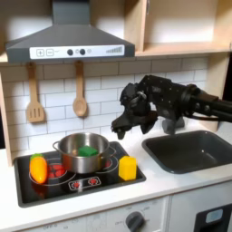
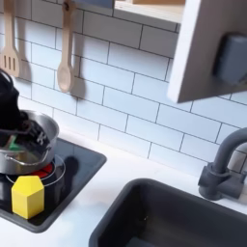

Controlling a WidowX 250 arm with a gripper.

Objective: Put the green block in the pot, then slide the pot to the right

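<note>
The silver pot [image 1: 83, 154] stands on the black stovetop [image 1: 100, 183]. The green block [image 1: 86, 149] lies inside it. My gripper [image 1: 128, 130] hangs above and just beyond the pot's right rim in the first exterior view. Its fingers point down and stand apart with nothing between them. The arm reaches in from the first exterior view's right. At the second exterior view's left edge, the gripper [image 2: 12, 118] hovers over the pot [image 2: 29, 145] and hides much of the inside.
A yellow block [image 1: 128, 168] [image 2: 28, 196] sits on the stove right of the pot. An orange-yellow toy vegetable [image 1: 38, 169] lies to its left. A dark sink [image 1: 190, 150] with a faucet [image 2: 224, 166] is on the right. A spatula [image 1: 34, 98] and a spoon [image 1: 80, 96] hang on the wall.
</note>
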